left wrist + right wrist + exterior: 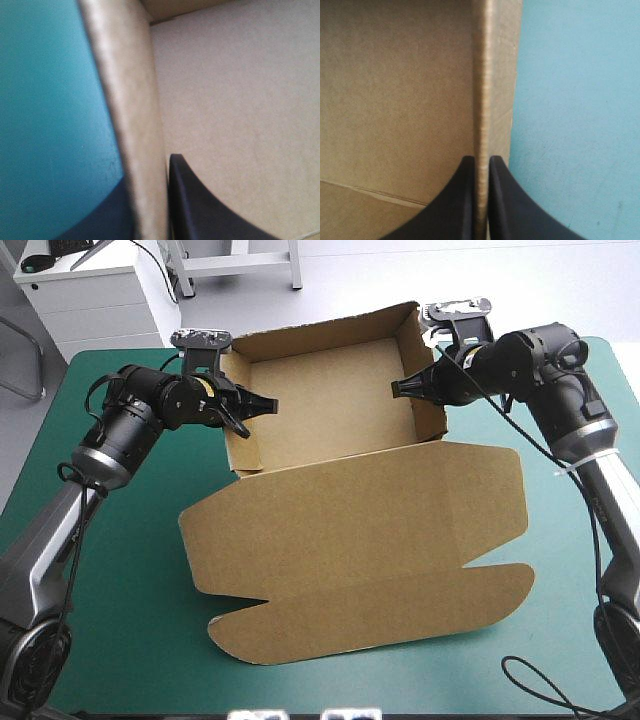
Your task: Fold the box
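1. The two grippers held the box up in the air above the table (110,580) and its teal-green cover, toward the far edge.
2. The box was an open brown tray with its walls up. Its lid (370,530) hung from the raised box on the near side.
3. The step in hand appeared to be moving the held box. Done well, both arms would move evenly and together, so the tray neither tipped nor twisted in the air. The tray would need to be seated fully down on the cover before release, or it might fall.
4. The left wall (232,445) and the right wall (418,340) stood upright, each with a gripper astride its top edge.
5. The left gripper (252,410) was all but closed, pinching the left wall. In its wrist view one black finger (200,210) lay against the board inside the tray, and the other sat outside, over the cover.
6. The right gripper (400,388) was likewise nearly closed on the right wall. Its wrist view showed the wall's edge (482,100) clamped between the two fingers, with the tray floor on one side and the cover on the other.
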